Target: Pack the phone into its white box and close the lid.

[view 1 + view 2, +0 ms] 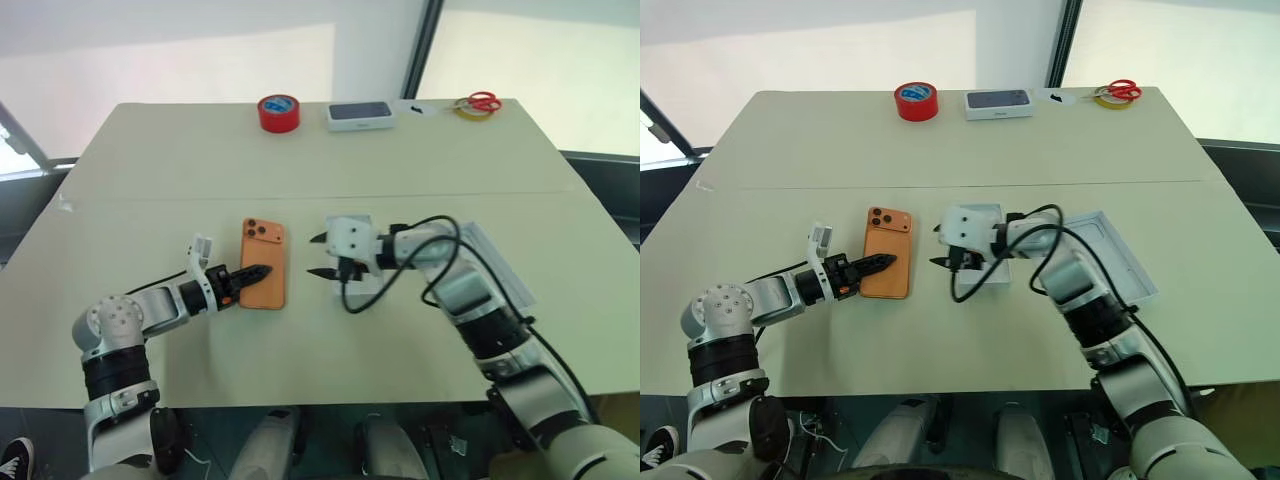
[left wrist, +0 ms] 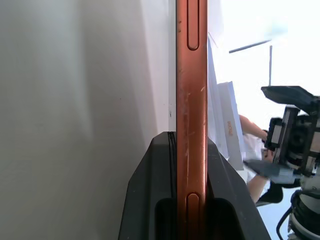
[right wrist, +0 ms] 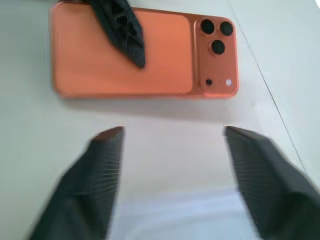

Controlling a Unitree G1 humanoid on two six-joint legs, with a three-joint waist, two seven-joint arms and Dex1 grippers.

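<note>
At the bench's near-left centre, the left claw [image 1: 262,271] is clenched on the orange phone [image 1: 264,266], the right claw [image 1: 322,256] stands released just right of it; phone in hand, next letting go of it on the same spot.

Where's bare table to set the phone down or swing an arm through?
Free: the wide band between the red tape roll, the white box with the phone picture and the phone; also the near edge below both grippers. Crowded: the middle, where the left gripper clamps the phone and the right gripper hangs open over the white box.
</note>
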